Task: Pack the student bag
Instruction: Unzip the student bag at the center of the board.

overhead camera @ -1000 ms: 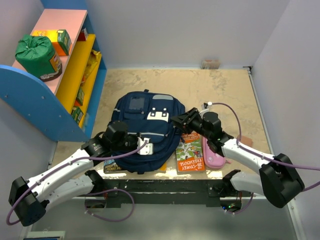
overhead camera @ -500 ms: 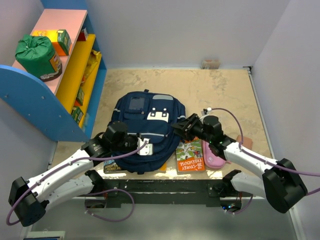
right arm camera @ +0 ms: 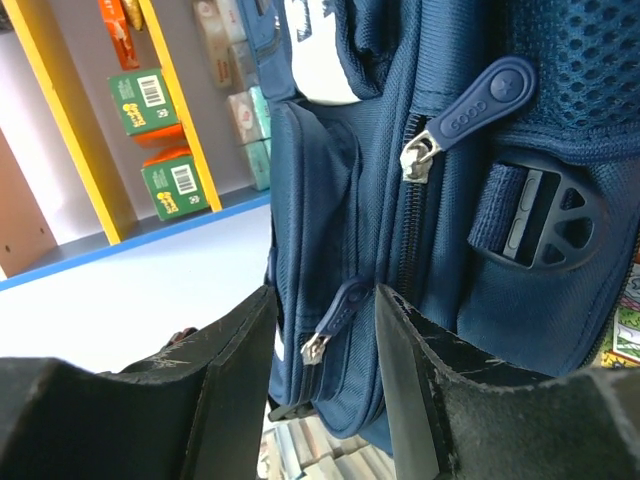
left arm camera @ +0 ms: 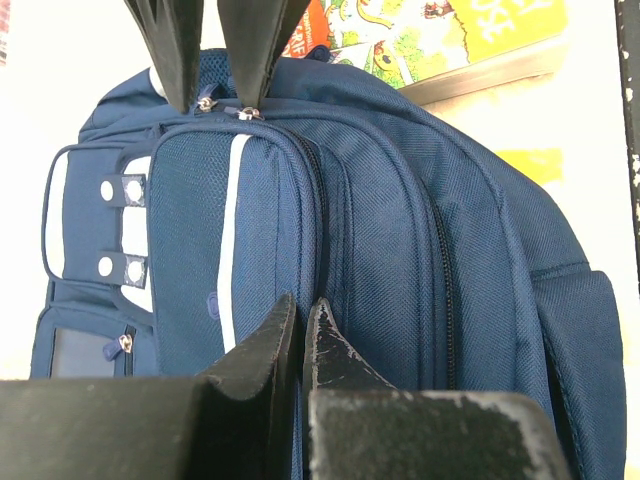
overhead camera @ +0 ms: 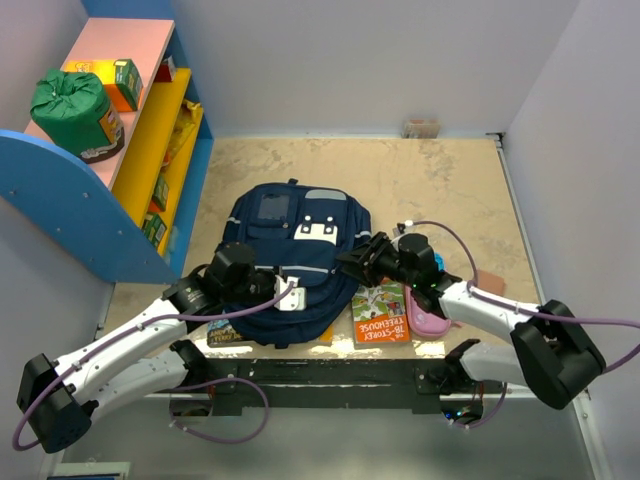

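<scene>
At the student bag's [overhead camera: 290,255] right edge the right hand [right arm camera: 320,290] is open, a zipper pull [right arm camera: 342,308] lying between its fingers [right arm camera: 235,375]; the left hand [left arm camera: 302,305] is closed.

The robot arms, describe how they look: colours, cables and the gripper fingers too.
The left arm and right arm are both built of smooth white tube links joined by chunky black joints. A thin purple cable loops loosely along each. The gripper fingers are flat, tapered black blades, scuffed with pale scratches.
</scene>
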`<state>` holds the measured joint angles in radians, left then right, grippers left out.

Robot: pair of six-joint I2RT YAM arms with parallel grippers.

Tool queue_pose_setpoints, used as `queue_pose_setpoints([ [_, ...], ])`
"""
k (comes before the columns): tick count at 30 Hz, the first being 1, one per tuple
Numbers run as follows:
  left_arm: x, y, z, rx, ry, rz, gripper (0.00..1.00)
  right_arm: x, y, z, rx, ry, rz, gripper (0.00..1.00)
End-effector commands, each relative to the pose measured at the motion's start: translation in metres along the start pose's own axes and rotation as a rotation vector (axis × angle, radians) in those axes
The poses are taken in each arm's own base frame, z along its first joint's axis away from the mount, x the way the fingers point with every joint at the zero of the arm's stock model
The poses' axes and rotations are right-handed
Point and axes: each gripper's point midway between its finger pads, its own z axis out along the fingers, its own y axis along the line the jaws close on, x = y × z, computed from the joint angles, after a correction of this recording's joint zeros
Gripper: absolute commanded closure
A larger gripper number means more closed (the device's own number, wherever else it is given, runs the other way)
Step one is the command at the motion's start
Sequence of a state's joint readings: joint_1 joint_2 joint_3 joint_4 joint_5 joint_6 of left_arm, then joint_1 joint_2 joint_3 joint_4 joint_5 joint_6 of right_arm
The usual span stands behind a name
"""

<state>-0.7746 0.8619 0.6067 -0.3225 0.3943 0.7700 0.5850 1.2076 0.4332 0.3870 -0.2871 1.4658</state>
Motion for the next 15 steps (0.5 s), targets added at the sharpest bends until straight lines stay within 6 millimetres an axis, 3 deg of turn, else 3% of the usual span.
queue_pose_setpoints([
  [1,-0.03,0.002,0.002,0.017,-0.132,0.048,1.0,0.008,0.005,0.005,-0.034,0.03,0.015,0.53],
  [7,-0.031,0.001,0.003,0.024,-0.137,0.047,1.0,0.006,-0.009,0.017,-0.028,0.024,0.073,0.61],
  [8,-0.031,0.0,0.004,0.028,-0.136,0.047,1.0,0.007,-0.002,0.019,-0.051,0.031,0.077,0.61],
  [15,-0.029,0.001,0.006,0.024,-0.132,0.057,1.0,0.026,0.012,0.022,-0.064,0.097,0.065,0.48],
])
